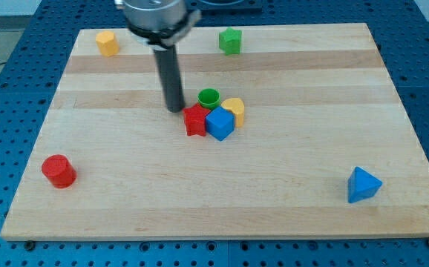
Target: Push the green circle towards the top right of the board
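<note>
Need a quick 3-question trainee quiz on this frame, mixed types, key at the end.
1. True or false: my tip stands at the view's left of the green circle block.
2. Which block lies nearest the view's bottom right corner of the wooden board? A) red cylinder block B) blue triangular block C) green hexagonal block
3. Fill in: in the central cluster, the red star block touches the ____ cube block.

Key: 1 true; 2 B; 3 blue.

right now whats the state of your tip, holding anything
My tip: a bare rod, no jaws, holding nothing; it sits just left of the green circle and the red block.
</note>
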Controlling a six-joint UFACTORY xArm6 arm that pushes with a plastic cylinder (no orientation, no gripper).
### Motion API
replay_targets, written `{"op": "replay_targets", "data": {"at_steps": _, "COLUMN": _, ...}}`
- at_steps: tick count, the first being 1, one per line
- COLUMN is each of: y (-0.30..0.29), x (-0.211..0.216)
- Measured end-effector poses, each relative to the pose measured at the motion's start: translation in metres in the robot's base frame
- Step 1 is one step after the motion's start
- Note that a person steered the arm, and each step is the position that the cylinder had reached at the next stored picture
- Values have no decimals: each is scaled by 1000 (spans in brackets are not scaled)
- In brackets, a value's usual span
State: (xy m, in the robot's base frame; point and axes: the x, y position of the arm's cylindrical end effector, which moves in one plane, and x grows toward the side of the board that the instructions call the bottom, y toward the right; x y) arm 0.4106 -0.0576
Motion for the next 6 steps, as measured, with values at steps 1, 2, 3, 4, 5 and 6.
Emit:
{"op": "replay_targets", "data": {"at_steps": 1, "y": 108, "x": -27}}
{"op": "replay_targets", "data": {"at_steps": 2, "y": 127, "x": -27}}
{"op": "replay_targets", "data": {"at_steps": 3, "y": 116, "x": -9}}
{"op": "replay_targets", "data": {"at_steps": 4, "y": 167, "x": -2}}
{"op": "replay_targets", "data": {"at_steps": 5, "y": 249, "x": -17}}
{"op": "replay_targets", "data": {"at_steps": 6, "y": 240, "x": -65}}
